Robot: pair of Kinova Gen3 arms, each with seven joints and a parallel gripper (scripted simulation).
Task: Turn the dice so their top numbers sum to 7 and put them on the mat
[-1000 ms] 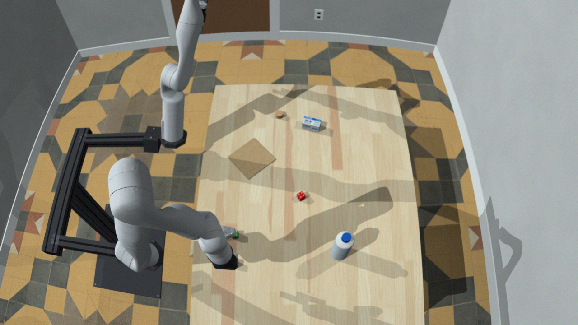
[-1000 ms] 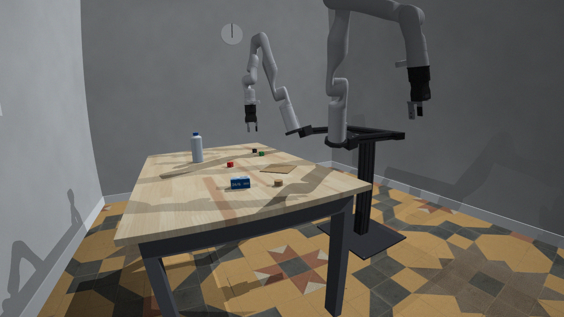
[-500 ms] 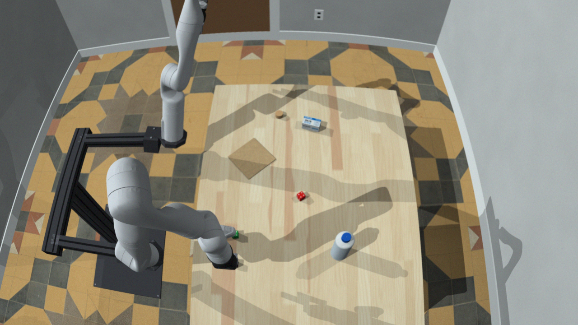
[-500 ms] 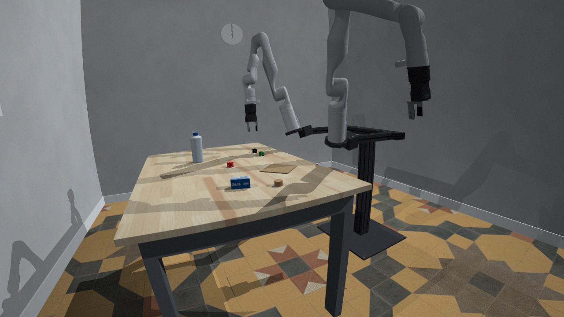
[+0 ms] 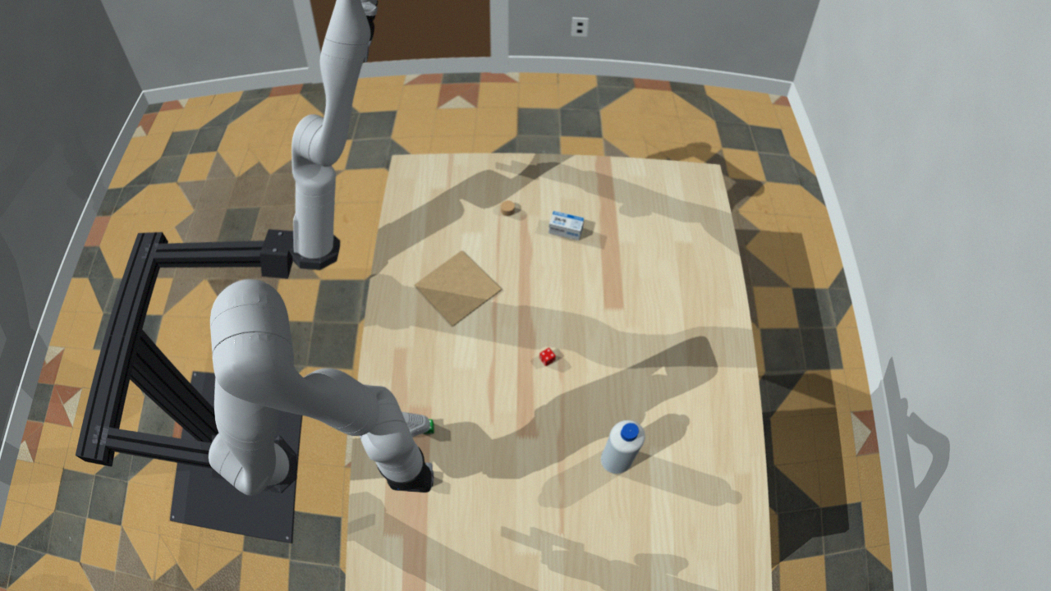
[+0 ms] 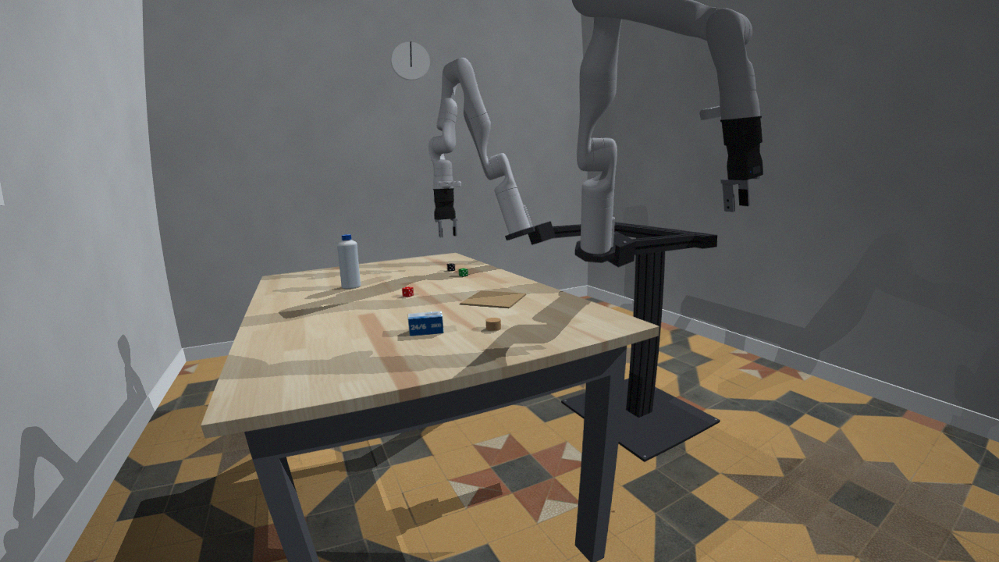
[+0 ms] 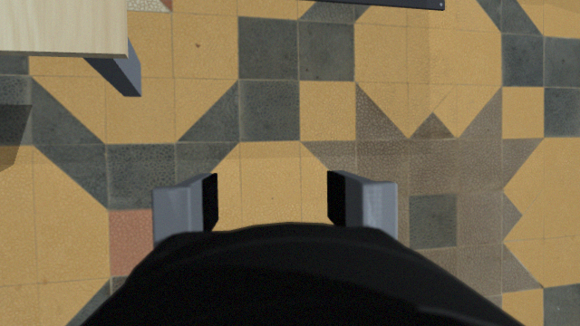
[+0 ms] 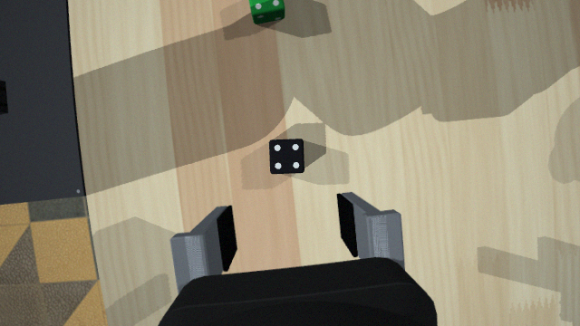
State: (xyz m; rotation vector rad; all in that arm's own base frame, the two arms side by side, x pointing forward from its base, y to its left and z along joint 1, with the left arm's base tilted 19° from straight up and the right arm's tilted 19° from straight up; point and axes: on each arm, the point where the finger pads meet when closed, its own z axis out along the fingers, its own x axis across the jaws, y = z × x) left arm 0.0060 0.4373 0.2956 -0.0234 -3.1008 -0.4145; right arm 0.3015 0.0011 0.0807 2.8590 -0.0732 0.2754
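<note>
None of the three dice is on the flat square tan mat (image 5: 458, 288) (image 6: 492, 300) yet, so all the placing is left: the black cube die with white pips (image 6: 450, 267) (image 8: 286, 156), four up, and the green cube die (image 5: 430, 425) (image 6: 463, 272) (image 8: 267, 10) sit near each other, the red cube die (image 5: 546, 356) (image 6: 407, 292) apart on the tabletop (image 5: 661, 279) (image 6: 314, 349). The right end effector (image 6: 447, 229) (image 8: 286, 222) points down above the tabletop near the black die, fingers spread, while the left end effector (image 6: 736, 195) (image 7: 273, 195) hangs spread over the floor.

Against the earlier exterior views, we see the right gripper (image 5: 429, 478) (image 6: 447, 231) (image 8: 286, 222) slightly lower over the table (image 5: 661, 279) (image 6: 307, 349) (image 7: 59, 27) (image 8: 430, 181). From above, we find the bulky upper bend of the right arm (image 5: 251, 330) (image 6: 460, 73) shifted a little toward the table, and the right arm's shadow near the bottom edge slightly displaced.
</note>
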